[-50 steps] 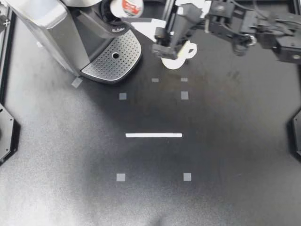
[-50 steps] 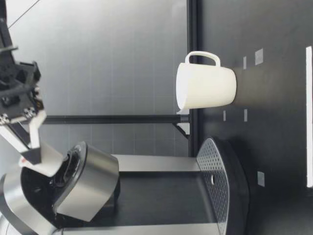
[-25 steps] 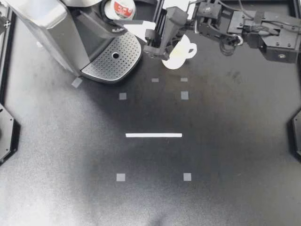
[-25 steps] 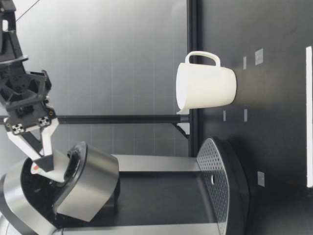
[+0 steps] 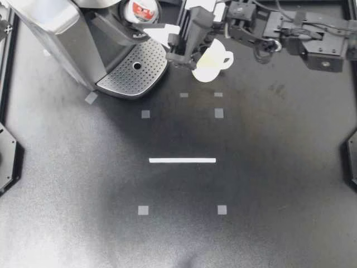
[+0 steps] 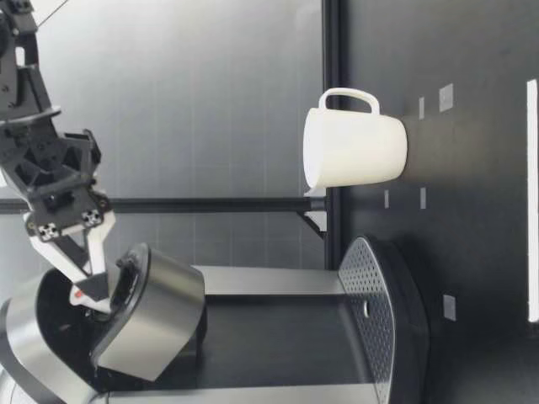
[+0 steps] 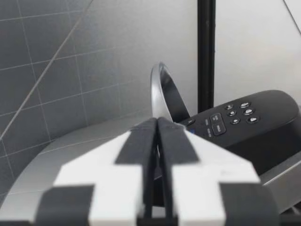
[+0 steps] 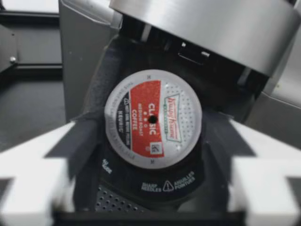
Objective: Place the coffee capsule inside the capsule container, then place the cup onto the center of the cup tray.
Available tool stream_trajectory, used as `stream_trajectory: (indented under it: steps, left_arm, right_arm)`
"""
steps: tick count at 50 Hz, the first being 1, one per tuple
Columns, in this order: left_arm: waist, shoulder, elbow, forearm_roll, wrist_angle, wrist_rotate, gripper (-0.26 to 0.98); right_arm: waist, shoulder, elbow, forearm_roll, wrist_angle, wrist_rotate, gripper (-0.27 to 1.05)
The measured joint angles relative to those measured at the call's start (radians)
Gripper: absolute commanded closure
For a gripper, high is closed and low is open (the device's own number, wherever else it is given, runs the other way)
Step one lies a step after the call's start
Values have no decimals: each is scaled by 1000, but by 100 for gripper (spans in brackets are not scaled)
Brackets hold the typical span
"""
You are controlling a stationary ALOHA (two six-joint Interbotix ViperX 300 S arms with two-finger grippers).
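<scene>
At the coffee machine [image 5: 61,33] — capsule [image 5: 140,8] in the open holder, cup [image 5: 211,64] off the tray.

My right pincer [image 5: 146,18] reaches in over the machine's top from the cup's side, under the raised silver lid [image 6: 160,316]. Its fingers [image 8: 33,183] stand wide on two sides of the capsule's rim and, as far as the wrist view shows, do not clamp it. The capsule sits foil-side up in the round holder at the machine's top. The white cup stands upright on the surface just beside the machine's perforated tray [image 5: 125,77], apart from it, with its handle turned away from the machine. My left pincer [image 7: 156,126] hangs close to the machine — the button panel [image 7: 230,115] lies ahead of it — and its two fingers are pressed together.
</scene>
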Motion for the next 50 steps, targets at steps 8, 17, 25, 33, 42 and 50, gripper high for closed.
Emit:
stream_trajectory:
  steps: [8,17,25,33,42,50]
  left_arm:
    - [-2,0,2,0,-2,0,62]
    - [0,-2,2,2,-2,0,62]
    - [0,0,2,2,17,0,62]
    - [0,14,2,0,106,-5,63]
    - [26,54,2,5,156,-8,63]
    - [89,94,-11,5,109,-12,63]
  right_arm:
    - [0,12,-12,-20,3,0,-8]
    - [0,12,-12,-26,3,2,-7]
    - [0,3,-6,-25,2,6,-7]
    - [-2,-49,48,-25,-28,14,-6]
    - [0,-146,140,-6,-84,17,-4]
    - [25,-218,219,3,-147,17,4]
